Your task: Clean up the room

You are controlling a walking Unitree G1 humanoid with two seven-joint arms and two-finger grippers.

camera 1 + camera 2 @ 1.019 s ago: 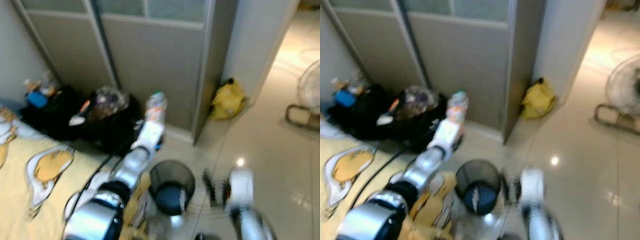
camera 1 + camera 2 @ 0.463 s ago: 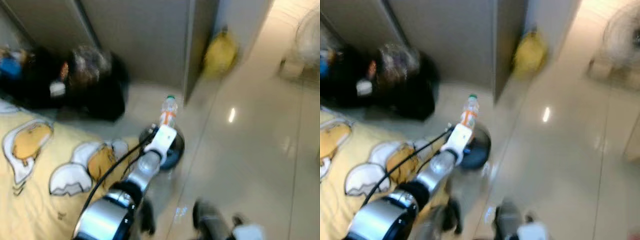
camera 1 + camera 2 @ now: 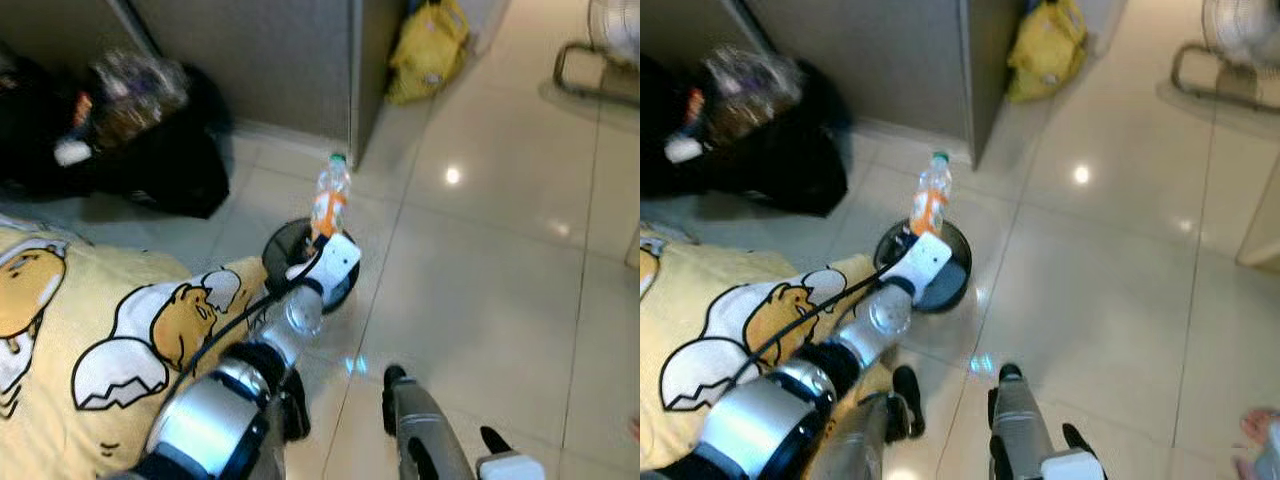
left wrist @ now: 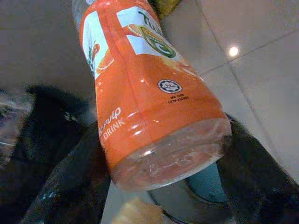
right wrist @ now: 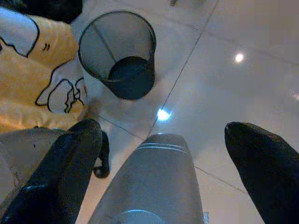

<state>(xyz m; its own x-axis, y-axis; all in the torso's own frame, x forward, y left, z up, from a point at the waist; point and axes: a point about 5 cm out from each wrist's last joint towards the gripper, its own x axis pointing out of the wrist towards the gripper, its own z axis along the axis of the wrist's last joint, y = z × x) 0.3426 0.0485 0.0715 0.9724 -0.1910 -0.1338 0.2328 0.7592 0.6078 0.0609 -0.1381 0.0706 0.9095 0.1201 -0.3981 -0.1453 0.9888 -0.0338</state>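
A clear plastic bottle (image 3: 330, 198) with an orange label and green cap is held tilted in my left gripper (image 3: 322, 232), which is shut on its lower part. The bottle hangs over the black mesh bin (image 3: 276, 240) on the tile floor. In the left wrist view the bottle (image 4: 149, 93) sits between my dark fingers (image 4: 70, 186), and the bin's blue-lined bottom (image 4: 205, 186) lies below it. My right gripper (image 5: 161, 128) hangs open low at my side, beside my silver leg (image 5: 154, 177), and looks toward the bin (image 5: 119, 56).
A yellow blanket (image 3: 60, 330) with cartoon eggs covers a raised bed to the left, up against the bin. Black bags (image 3: 150, 150) lie by the grey wardrobe (image 3: 260, 50), a yellow bag (image 3: 428, 50) sits at its corner, and a fan base (image 3: 595, 70) stands far right. Glossy tiles (image 3: 500, 260) stretch right.
The camera has tipped down and closed in on the bin. My left arm has brought the bottle from in front of the wardrobe to above the bin. My right arm has drawn back.
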